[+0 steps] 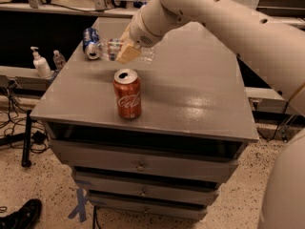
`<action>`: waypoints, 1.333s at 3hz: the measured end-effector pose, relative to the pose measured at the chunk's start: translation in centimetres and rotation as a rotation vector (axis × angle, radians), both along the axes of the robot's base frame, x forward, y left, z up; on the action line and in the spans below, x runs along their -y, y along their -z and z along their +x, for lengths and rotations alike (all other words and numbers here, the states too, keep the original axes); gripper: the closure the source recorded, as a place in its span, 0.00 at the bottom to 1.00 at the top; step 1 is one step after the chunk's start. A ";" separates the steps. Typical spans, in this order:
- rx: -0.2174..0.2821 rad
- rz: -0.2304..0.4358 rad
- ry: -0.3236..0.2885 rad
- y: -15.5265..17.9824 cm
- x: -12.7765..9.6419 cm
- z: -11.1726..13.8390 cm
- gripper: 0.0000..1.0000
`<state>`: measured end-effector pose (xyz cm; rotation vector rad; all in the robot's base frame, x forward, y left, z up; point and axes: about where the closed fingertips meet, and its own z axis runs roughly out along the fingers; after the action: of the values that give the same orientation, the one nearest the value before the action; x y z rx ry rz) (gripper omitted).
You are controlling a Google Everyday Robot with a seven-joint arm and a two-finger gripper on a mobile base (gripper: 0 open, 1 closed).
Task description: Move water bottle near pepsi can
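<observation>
- One gripper [125,57], at the end of a smooth cream arm, is hanging over the far left part of the tabletop [190,94].
- Its tan, blocky fingers [128,51] are clamping across the middle of the water bottle [110,49].
- The bottle is clear, ribbed plastic and is lying sideways between the fingers, low over the tabletop. Whether it is touching the surface cannot be told.
- Two cans are showing, both round metal.
- The blue pepsi can [90,43] is lying on its side just beyond the bottle's end, toward the picture's left of the fingers.
- The red cola can [127,93] is standing upright just in front of the fingers, apart from them.
- The grey cabinet is carrying three drawers [140,166] below the fingers.
- One white pump dispenser [40,63] is standing far off to the left of the fingers.
</observation>
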<state>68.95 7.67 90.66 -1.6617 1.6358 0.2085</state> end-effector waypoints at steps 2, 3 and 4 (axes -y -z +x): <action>0.058 -0.025 -0.205 1.8 -4.7 0.1 1.00; 0.095 -0.077 -0.287 3.2 -6.2 0.6 1.00; 0.121 -0.118 -0.331 4.2 -7.0 1.7 1.00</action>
<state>70.62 14.67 86.51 -1.9916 1.2989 0.1744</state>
